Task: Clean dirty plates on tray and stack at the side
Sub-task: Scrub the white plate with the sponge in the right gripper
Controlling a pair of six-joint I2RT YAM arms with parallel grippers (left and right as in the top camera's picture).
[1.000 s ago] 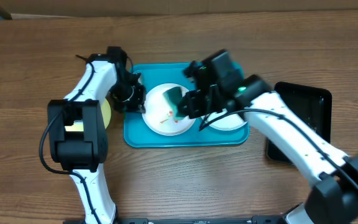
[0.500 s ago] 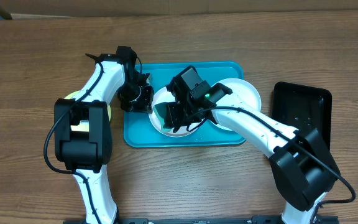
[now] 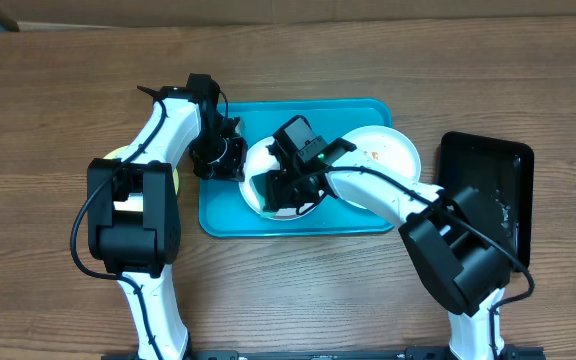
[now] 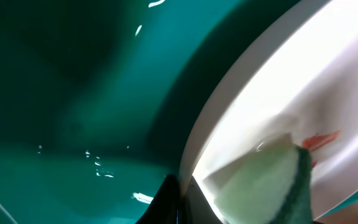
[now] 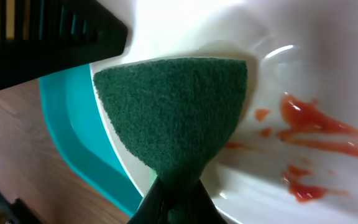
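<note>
Plate [image 3: 256, 160], white and smeared, mid-scrub on the turquoise tray [image 3: 218, 216]: right jaws pinch a green sponge [image 5: 173, 112] against it, and left jaws clamp its left rim. Next, seemingly, a firm sweep across the remaining red streaks [image 5: 316, 130].

Wooden table [image 3: 48, 100], turquoise tray [image 3: 218, 215], black tray [image 3: 498, 160]

plates [image 3: 383, 150] 3 | turquoise tray [image 3: 223, 215] 1 | black tray [image 3: 488, 165] 1 | sponge [image 5: 173, 112] 1
</note>
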